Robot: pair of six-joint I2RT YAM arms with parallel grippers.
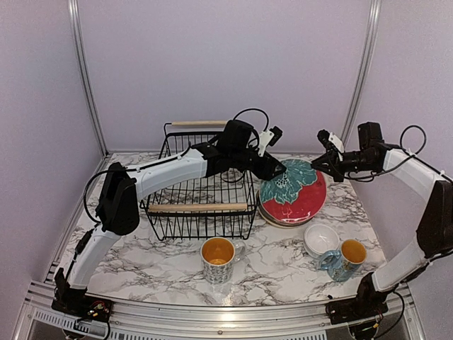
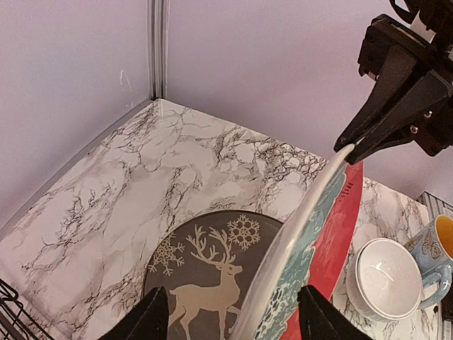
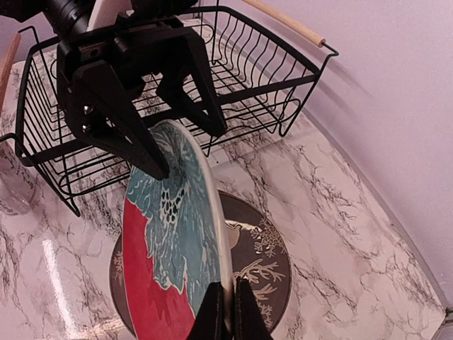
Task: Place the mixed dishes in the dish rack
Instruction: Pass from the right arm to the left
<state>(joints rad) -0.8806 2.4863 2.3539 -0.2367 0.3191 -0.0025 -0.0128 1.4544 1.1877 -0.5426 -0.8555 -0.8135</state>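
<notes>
My right tool (image 3: 226,306) was pinched on the red plate (image 1: 294,191) rim. The plate was tilted up just right of the dish rack (image 1: 198,207), outside it. My left tool (image 3: 185,150) was spread, straddling the opposite rim. Wrist views showed one reindeer plate (image 2: 212,283) flat underneath; top view hid it. Only top view showed both mugs: one mug (image 1: 218,258) before the rack, second mug (image 1: 347,258) beside white bowls (image 1: 322,237) on the surface (image 1: 283,273).

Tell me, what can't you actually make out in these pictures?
- Top view: the red plate covers the reindeer plate beneath it.
- Left wrist view: the red plate hides that plate's right side; the picture's edge cuts off the blue mug.
- Right wrist view: the left end effector blocks part of the dish rack.
</notes>
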